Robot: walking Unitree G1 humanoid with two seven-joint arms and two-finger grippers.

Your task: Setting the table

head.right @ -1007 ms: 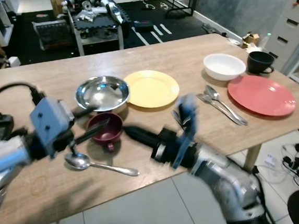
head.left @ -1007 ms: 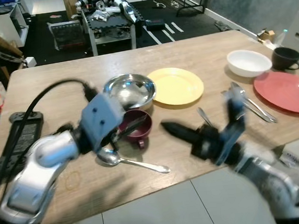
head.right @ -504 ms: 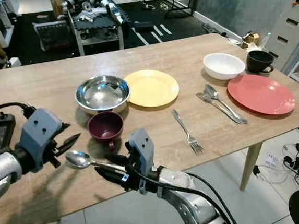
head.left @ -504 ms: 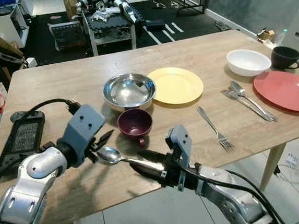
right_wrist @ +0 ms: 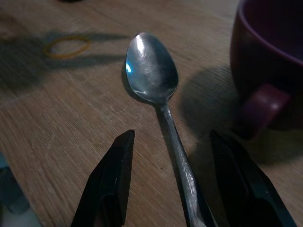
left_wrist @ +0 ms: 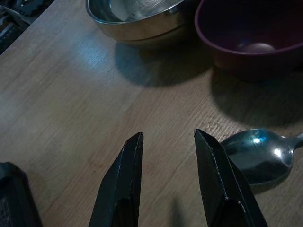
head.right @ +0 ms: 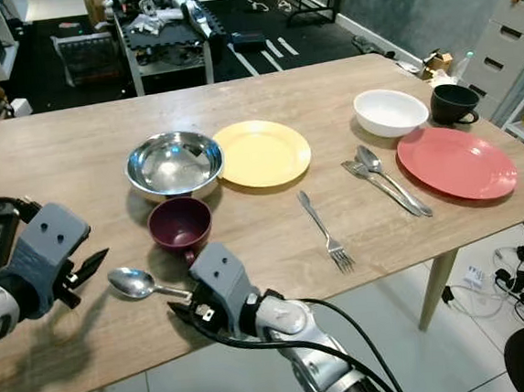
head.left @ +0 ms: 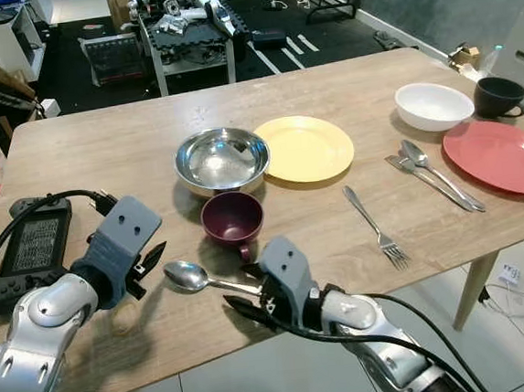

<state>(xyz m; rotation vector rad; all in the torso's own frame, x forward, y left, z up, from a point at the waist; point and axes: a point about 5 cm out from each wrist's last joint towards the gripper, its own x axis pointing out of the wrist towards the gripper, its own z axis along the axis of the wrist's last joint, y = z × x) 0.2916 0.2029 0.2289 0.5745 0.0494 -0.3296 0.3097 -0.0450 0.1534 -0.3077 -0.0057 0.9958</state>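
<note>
Down at the near edge of the pale wooden table [head.left: 83,147], the right gripper [right_wrist: 177,189] sits low with its black fingers spread either side of the handle of the shiny metal spoon [head.left: 200,279], not yet closed on it. Just beyond lies the maroon mug [head.left: 233,220]. The left gripper [left_wrist: 168,142] hovers open beside the spoon's bowl

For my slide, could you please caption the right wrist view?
Open right gripper straddling the spoon handle beside the maroon cup.
</note>
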